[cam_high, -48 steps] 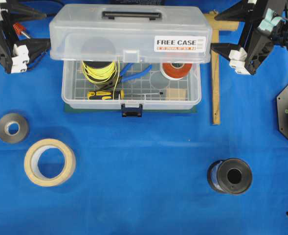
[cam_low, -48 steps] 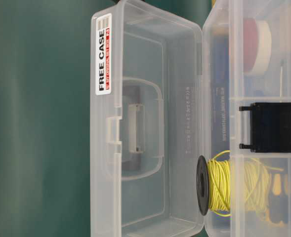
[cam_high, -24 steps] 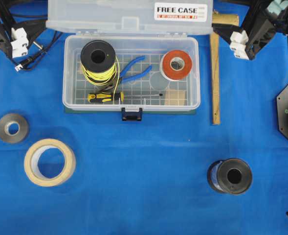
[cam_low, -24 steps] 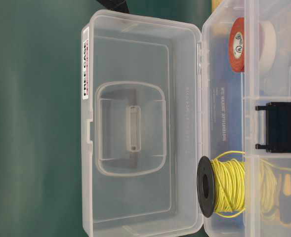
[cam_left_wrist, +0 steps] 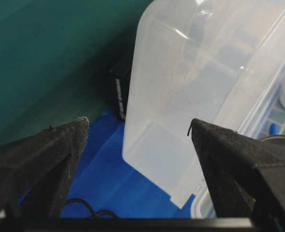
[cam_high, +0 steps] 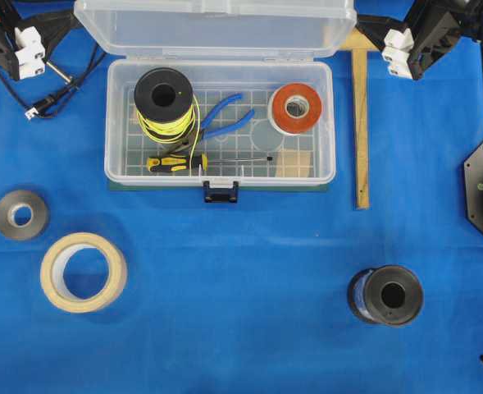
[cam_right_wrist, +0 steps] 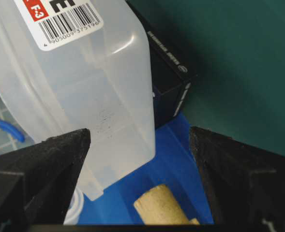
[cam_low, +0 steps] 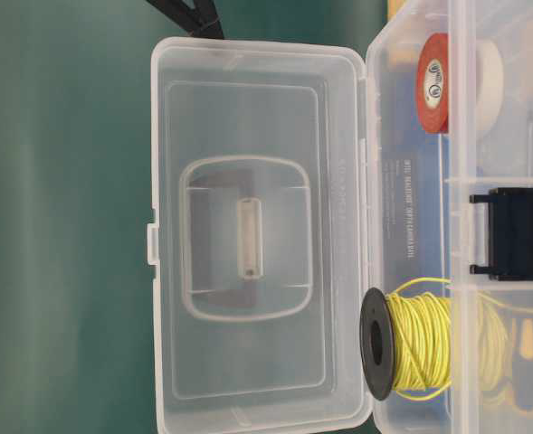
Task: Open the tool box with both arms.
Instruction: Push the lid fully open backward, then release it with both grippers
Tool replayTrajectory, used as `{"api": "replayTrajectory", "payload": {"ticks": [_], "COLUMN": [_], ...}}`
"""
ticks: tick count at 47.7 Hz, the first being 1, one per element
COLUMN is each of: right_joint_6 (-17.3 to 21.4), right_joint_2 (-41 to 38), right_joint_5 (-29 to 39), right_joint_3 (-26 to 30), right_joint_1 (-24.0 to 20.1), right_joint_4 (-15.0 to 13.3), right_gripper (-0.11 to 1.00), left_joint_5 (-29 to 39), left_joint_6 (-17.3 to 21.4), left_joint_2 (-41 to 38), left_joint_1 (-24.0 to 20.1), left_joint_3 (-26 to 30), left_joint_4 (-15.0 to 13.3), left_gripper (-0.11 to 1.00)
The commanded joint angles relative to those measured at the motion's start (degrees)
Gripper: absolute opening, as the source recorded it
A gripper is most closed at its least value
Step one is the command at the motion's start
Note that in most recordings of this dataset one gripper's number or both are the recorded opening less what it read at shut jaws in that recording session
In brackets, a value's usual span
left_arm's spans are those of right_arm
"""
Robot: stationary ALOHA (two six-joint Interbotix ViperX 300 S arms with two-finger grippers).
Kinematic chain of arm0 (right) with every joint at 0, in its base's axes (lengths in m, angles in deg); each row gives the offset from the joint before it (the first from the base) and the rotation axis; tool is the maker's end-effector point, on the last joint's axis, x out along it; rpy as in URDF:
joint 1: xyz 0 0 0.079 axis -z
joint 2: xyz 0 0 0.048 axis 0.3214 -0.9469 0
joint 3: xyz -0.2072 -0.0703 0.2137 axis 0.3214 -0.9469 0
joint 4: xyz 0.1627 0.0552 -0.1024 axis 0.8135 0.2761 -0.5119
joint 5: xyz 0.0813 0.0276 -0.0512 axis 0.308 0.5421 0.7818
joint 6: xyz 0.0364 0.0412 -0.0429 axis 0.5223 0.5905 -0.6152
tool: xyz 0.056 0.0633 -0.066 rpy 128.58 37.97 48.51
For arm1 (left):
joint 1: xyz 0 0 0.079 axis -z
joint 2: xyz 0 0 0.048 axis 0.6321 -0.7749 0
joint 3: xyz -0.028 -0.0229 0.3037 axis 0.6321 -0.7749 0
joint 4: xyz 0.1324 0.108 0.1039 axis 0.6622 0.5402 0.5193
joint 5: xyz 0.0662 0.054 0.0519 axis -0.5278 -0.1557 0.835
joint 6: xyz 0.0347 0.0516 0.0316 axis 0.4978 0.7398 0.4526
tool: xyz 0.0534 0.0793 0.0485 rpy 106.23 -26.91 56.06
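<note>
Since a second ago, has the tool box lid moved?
Yes. The lid swung back toward the top edge, uncovering the yellow wire spool it overhung.

white barcode sticker (cam_right_wrist: 60, 19) on the tool box (cam_high: 216, 123) lid corner, digits "4 905009375196", red patch reading "F-3", small white lettering on a black box (cam_right_wrist: 169, 72) behind the lid, too small to read

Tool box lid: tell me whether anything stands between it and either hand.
Nothing visible does. The lid stands open, with the left hand and right hand open at its two ends, blue cloth and a piece of wood below the gaps.
</note>
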Motion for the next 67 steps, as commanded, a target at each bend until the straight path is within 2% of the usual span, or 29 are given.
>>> {"api": "replayTrajectory", "payload": {"ticks": [1,16,28,39,49,57,62,67], "right_joint_6": [0.2,0.2,0.2,0.5,0.7,0.8,0.8,0.8], "right_joint_2": [0.1,1.4,5.5,11.4,11.3,10.8,11.1,11.1], "right_joint_5": [-1.3,-0.3,4.0,6.7,6.6,6.8,7.6,9.0], "right_joint_3": [2.5,1.8,-0.2,-3.1,-3.3,-3.4,-3.5,-3.5], "right_joint_1": [0.0,3.8,6.6,6.9,6.9,5.8,3.0,-1.8], "right_joint_4": [0.2,0.2,0.2,0.2,0.5,2.0,2.7,3.0], "right_gripper": [0.85,0.85,0.85,0.85,0.85,0.85,0.85,0.85], "left_joint_5": [-0.8,-0.4,1.3,4.1,4.2,5.3,7.0,8.5], "left_joint_6": [0.1,0.4,1.3,1.1,0.7,0.2,-0.6,-1.6], "left_joint_2": [0.3,0.4,1.5,4.6,4.7,5.6,6.5,7.6], "left_joint_1": [-0.2,-3.2,-3.9,-4.0,-3.7,-0.9,2.1,6.5], "left_joint_3": [1.7,1.4,0.6,-0.6,-0.8,-1.1,-1.7,-2.4], "left_joint_4": [0.1,0.2,0.1,0.1,0.1,0.0,-0.1,0.0], "left_gripper": [0.86,0.86,0.86,0.86,0.86,0.86,0.86,0.86]}}
